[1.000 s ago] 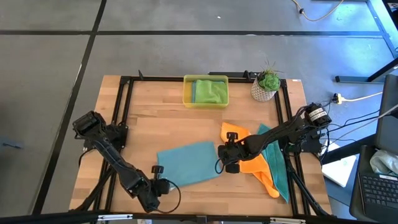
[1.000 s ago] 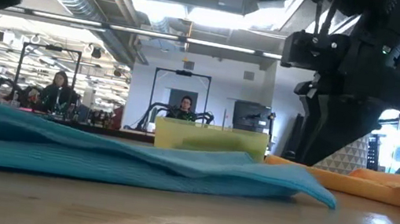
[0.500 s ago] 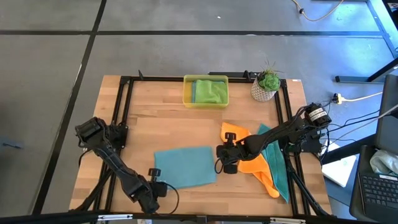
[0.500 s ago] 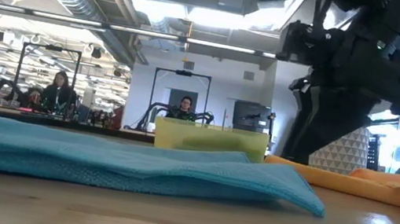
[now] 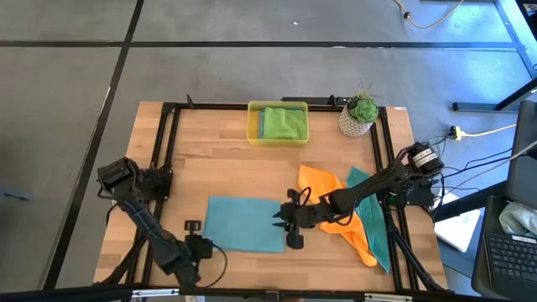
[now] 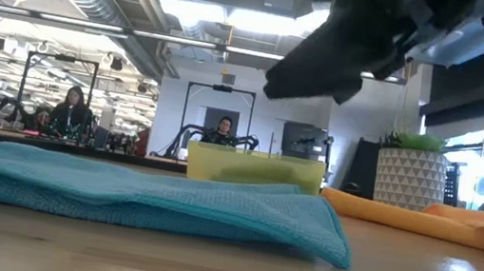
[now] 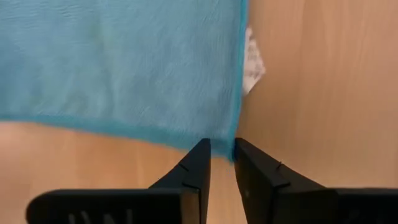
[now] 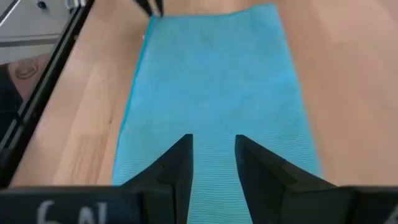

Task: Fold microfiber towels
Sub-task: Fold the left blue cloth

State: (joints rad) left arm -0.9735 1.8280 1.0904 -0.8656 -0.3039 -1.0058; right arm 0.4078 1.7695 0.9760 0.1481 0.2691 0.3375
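Teal towel [image 5: 245,223]: flat on table [image 5: 210,159].
Left gripper [image 7: 221,163]: fingers slightly apart at its corner, possibly touching.
Right gripper [image 8: 213,163]: fingers apart above it.

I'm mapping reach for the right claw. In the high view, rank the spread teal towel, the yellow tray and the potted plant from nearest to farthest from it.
From the right claw:
1. Spread teal towel, directly beneath it.
2. Yellow tray, at the table's far edge.
3. Potted plant, far right corner.

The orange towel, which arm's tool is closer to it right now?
Right. The right tool hovers over the blue towel's right edge, just left of the orange towel. The left tool sits at the blue towel's near-left corner, a full towel farther away.
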